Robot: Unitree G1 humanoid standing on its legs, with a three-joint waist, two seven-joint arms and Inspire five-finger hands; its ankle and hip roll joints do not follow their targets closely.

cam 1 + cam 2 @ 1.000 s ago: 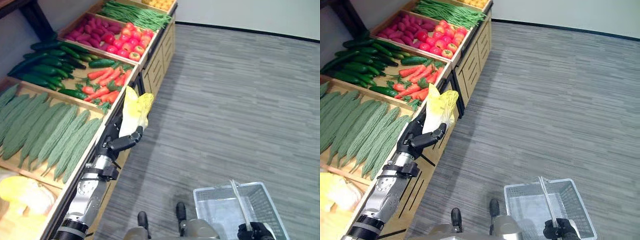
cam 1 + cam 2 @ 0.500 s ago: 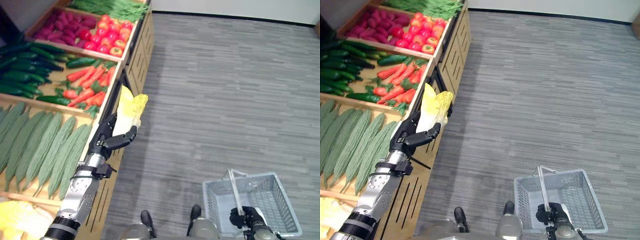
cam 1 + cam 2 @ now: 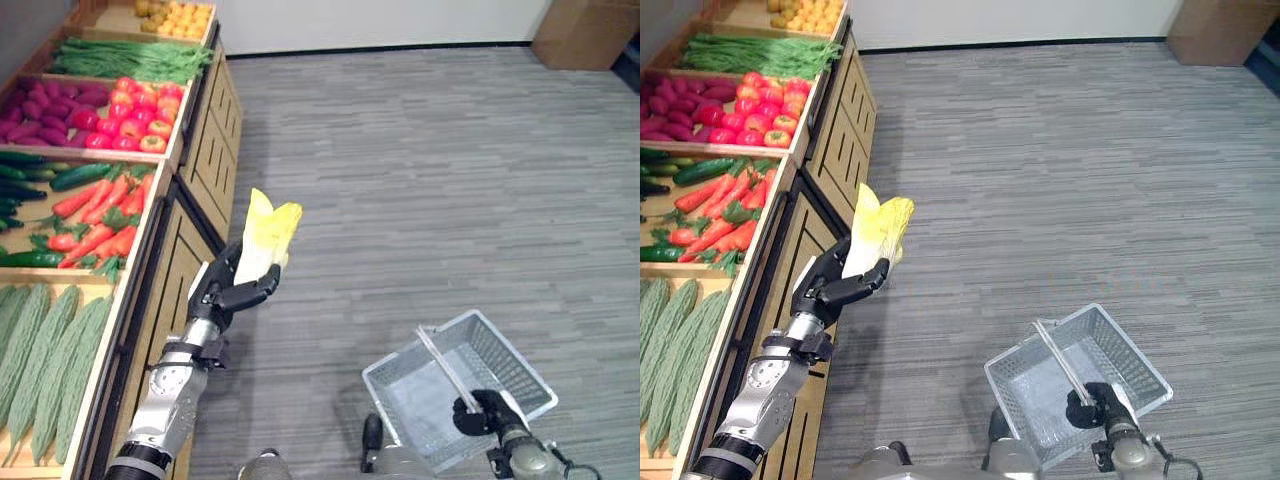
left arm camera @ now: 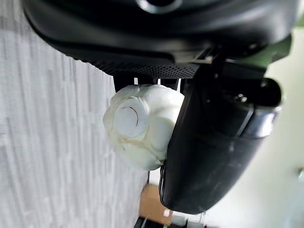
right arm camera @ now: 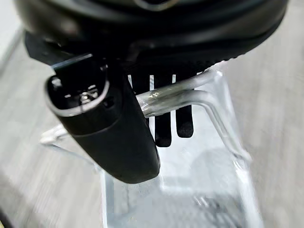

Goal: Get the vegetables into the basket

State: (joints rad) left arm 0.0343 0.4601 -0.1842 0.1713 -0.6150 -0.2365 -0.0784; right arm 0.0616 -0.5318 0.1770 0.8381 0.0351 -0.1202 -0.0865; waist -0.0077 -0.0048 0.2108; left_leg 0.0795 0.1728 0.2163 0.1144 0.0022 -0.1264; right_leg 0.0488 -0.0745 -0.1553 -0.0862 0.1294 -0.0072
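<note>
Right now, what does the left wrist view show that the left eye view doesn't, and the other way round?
Left wrist view alone: the white cut base of the pale yellow leafy cabbage, seen end-on. Left eye view alone: its yellow leaves, the clear grey plastic basket hanging by its handle from the right robot hand, and the wooden shelf's red carrots and tomatoes. Both: the left robot hand curled round the cabbage, above the grey floor.

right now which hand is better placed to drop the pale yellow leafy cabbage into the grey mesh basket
Left: the left hand grips the pale yellow leafy cabbage; the right hand is busy holding the grey mesh basket by its handle.
</note>
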